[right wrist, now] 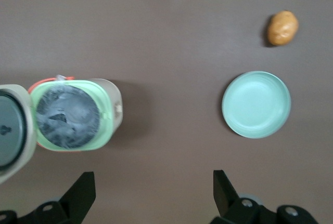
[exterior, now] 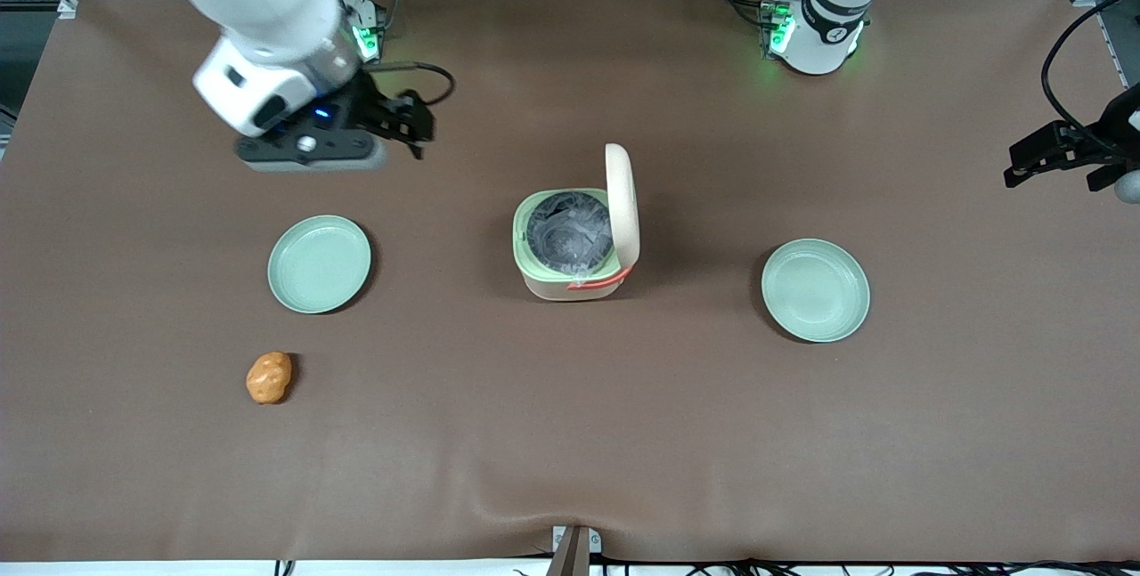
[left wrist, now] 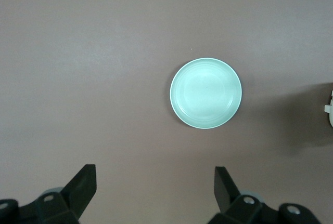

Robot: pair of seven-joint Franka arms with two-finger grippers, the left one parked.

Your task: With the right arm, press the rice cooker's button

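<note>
Rice cooker (exterior: 570, 264) upright near the middle of the brown tabletop (exterior: 570, 434), lid (exterior: 622, 202) swung up and standing on edge, silvery inner pot (exterior: 568, 231) exposed inside the mint-green rim. Coral-orange handle (exterior: 601, 280) lying along the cooker's edge nearest the front camera. Same cooker seen from the right wrist camera (right wrist: 78, 115), pot open to view, dark underside of the raised lid (right wrist: 10, 130) beside it. Button not made out in any view.

Right arm (exterior: 258, 15) reaching over the working arm's end of the tabletop, farther from the front camera than the cooker. Hand (exterior: 414, 126) hovering above the bare cloth, well apart from the cooker, pointed almost straight down. Fingers (right wrist: 83, 190) spread wide in the wrist view, nothing between them, nothing touched.

Mint-green plate (exterior: 319, 263) flat on the cloth toward the working arm's end, nearer the front camera than the hand. Orange-brown lumpy object (exterior: 269, 377), potato-like, nearer still to the front camera, close to that plate but apart from it. Second mint-green plate (exterior: 815, 289) toward the parked arm's end, well apart from the cooker, also shown in the left wrist view (left wrist: 206, 93).
</note>
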